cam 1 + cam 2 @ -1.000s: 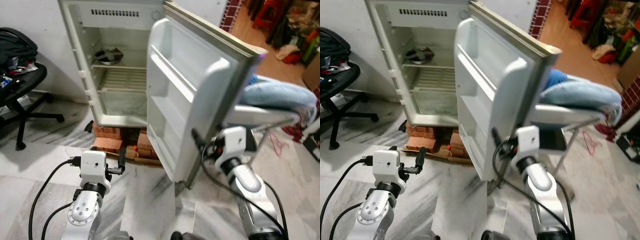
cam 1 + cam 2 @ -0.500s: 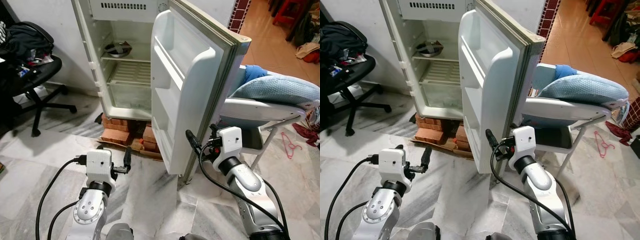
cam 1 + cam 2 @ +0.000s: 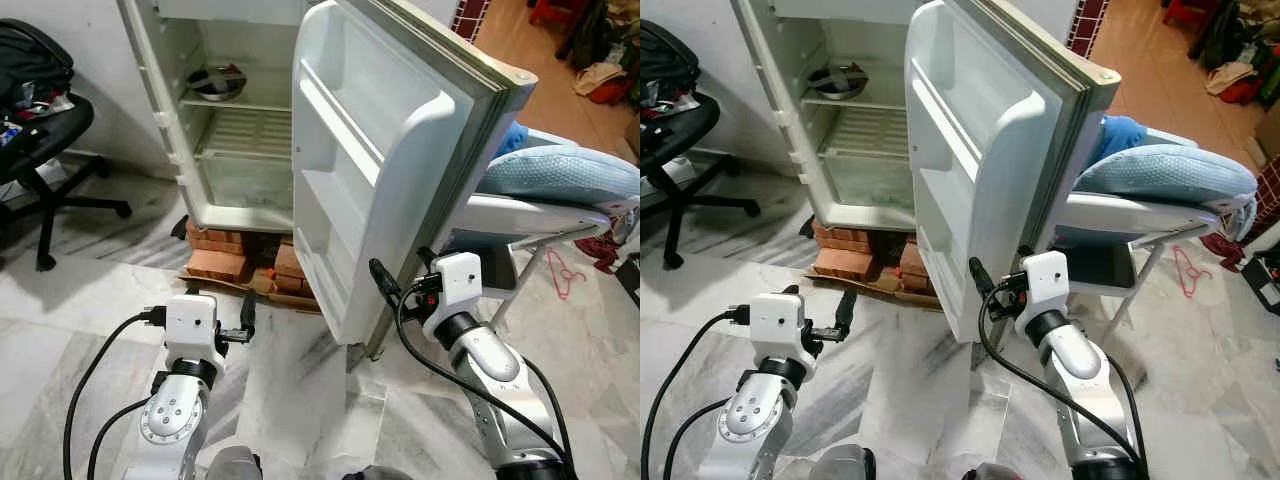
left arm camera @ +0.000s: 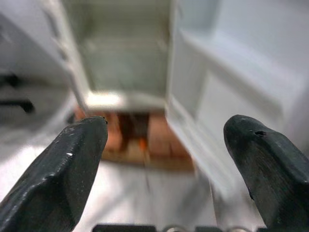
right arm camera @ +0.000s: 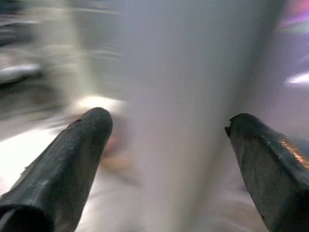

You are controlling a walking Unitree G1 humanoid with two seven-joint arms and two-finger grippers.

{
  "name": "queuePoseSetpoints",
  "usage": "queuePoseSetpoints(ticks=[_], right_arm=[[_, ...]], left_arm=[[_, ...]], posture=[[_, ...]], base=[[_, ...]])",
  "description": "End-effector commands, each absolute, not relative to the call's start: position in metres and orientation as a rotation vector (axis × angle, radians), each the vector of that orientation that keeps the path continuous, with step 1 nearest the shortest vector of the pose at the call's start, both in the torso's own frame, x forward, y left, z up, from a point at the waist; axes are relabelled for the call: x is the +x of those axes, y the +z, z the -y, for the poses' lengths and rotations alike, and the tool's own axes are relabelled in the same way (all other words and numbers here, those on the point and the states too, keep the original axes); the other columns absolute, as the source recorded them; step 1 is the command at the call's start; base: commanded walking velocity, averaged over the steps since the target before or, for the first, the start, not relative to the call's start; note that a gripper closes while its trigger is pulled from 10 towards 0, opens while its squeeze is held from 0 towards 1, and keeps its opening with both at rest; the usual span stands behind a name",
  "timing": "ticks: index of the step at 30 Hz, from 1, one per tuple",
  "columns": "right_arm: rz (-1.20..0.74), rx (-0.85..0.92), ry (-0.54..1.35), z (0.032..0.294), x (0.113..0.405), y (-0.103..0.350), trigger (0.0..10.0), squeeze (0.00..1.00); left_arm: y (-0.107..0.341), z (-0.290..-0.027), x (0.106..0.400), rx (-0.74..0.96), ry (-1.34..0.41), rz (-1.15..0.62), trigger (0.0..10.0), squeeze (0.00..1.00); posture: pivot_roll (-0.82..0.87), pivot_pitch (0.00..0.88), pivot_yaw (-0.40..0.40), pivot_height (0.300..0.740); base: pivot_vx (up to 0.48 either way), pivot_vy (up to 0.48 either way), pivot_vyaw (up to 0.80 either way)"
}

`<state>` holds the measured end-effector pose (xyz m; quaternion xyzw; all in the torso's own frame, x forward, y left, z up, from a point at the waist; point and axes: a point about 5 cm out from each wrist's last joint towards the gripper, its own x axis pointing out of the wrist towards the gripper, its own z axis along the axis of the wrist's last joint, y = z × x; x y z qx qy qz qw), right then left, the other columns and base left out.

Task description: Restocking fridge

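Fridge (image 3: 240,130) stands open on bricks (image 3: 225,265), its door (image 3: 380,150) swung wide toward the robot. A metal bowl (image 3: 212,83) sits on the upper shelf; the rest of the fridge looks bare. Right gripper (image 3: 985,285) is just beside the door's lower edge, fingers spread, holding nothing. Left gripper (image 3: 245,318) hovers low over the floor, also spread and empty. No groceries in hand yet. Risk — the right arm could bump the door and swing it, or rock the fridge on its brick base. A light-blue cushion on the chair (image 3: 1140,215) sits close behind the door.
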<state>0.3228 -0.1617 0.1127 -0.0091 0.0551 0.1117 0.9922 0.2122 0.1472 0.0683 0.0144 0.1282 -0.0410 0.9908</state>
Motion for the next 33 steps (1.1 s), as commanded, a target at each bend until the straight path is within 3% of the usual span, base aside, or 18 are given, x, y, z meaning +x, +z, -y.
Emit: queuePoseSetpoints(ticks=[1,5,7,9,17,24,29,33], right_arm=[[-0.007,-0.03,0.092,0.178,0.336,0.14,10.0,0.0],[-0.051,-0.046,0.089,0.185,0.308,0.123,10.0,0.0],[-0.123,-0.055,0.106,0.19,0.274,0.103,10.0,0.0],[-0.16,-0.066,0.118,0.191,0.261,0.092,10.0,0.0],[-0.259,-0.084,0.113,0.194,0.237,0.07,10.0,0.0],[-0.158,-0.133,-0.046,0.211,0.302,0.098,10.0,0.0],[0.023,-0.073,-0.097,0.205,0.354,0.155,10.0,0.0],[0.102,0.022,0.004,0.189,0.369,0.18,10.0,0.0]], left_arm=[[0.057,-0.153,0.205,0.041,-0.05,-0.347,10.0,0.0],[0.057,-0.154,0.204,0.042,-0.054,-0.35,10.0,0.0],[0.056,-0.154,0.203,0.042,-0.057,-0.354,10.0,0.0],[0.056,-0.154,0.203,0.043,-0.061,-0.364,10.0,0.0],[0.056,-0.152,0.205,0.052,-0.081,-0.379,10.0,0.0],[0.057,-0.151,0.209,0.061,-0.083,-0.383,10.0,0.0],[0.058,-0.153,0.209,0.07,-0.069,-0.38,10.0,0.0],[0.059,-0.155,0.209,0.069,-0.054,-0.375,10.0,0.0]], posture=[[0.14,0.065,-0.04,0.74],[0.14,0.067,-0.045,0.74],[0.13,0.07,-0.044,0.74],[0.12,0.073,-0.041,0.74],[0.11,0.071,-0.026,0.74],[0.13,0.066,-0.024,0.74],[0.16,0.061,-0.033,0.74],[0.17,0.057,-0.039,0.74]], base=[[0.0,0.0,0.0],[0.0,0.0,0.0],[0.0,0.0,0.0],[0.0,0.0,0.0],[0.0,0.0,0.0],[0.0,0.0,0.0],[0.0,0.0,0.0],[0.0,0.0,0.0]])
